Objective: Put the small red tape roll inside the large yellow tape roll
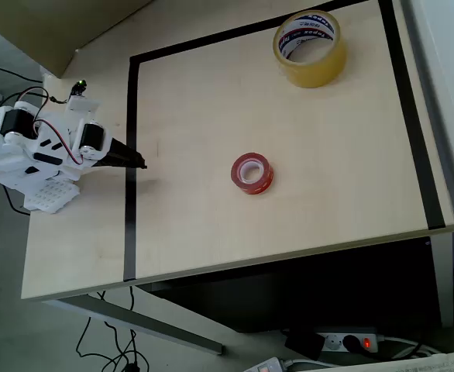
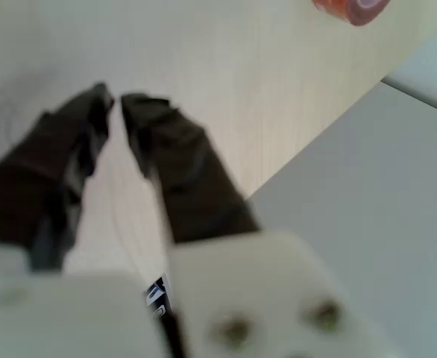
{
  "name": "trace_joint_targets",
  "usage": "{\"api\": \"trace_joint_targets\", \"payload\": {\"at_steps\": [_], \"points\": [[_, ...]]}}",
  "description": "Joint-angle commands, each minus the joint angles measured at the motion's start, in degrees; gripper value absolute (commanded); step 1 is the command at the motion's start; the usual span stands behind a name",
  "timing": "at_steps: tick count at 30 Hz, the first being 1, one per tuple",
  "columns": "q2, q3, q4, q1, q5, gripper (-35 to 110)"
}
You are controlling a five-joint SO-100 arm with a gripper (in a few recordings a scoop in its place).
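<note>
The small red tape roll [image 1: 252,173] lies flat near the middle of the table, and its edge shows at the top of the wrist view [image 2: 351,7]. The large yellow tape roll [image 1: 310,46] sits at the far right of the table, its white printed core facing up. My gripper [image 1: 136,162] is at the table's left side, over the black tape line, pointing right toward the red roll and well short of it. In the wrist view the black fingers [image 2: 170,149] nearly meet at the tips, and the gripper [image 2: 116,101] is shut with nothing held.
Black tape lines [image 1: 131,155] frame a rectangle on the pale wooden table [image 1: 211,225]. The table's front edge drops to a dark gap with a power strip [image 1: 343,341] and cables on the floor. The white arm base [image 1: 33,151] stands at the left edge.
</note>
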Motion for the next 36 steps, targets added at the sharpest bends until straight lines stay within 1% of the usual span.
{"api": "trace_joint_targets", "payload": {"at_steps": [1, 2, 3, 7, 13, 15, 17, 20, 22, 26, 29, 32, 34, 36], "points": [[-0.6, 0.0, 9.5, -24.5, 2.0, 13], [-0.6, 0.0, 9.5, -23.9, 2.0, 4], [-0.6, 0.0, 9.5, -22.5, 2.0, 0], [-0.5, 0.0, 9.5, -18.3, 2.0, 0], [-0.5, 0.0, 9.3, -19.5, 2.2, 0], [-0.5, -0.4, 9.0, -18.5, 3.4, 0], [-0.5, -3.3, 8.5, -15.9, 4.0, 0], [-1.2, -12.2, 9.3, -11.6, 4.0, 0], [-8.9, -20.7, 9.5, -10.4, 4.0, 0], [-32.3, -41.2, 11.2, -6.5, 4.0, 0], [-46.8, -55.2, 11.6, -0.5, 3.7, 0], [-64.7, -71.4, 17.2, 6.6, 3.7, 0], [-70.7, -76.4, 17.0, 9.8, -1.9, 2], [-72.9, -76.5, 11.6, 13.7, -6.5, 9]]}}
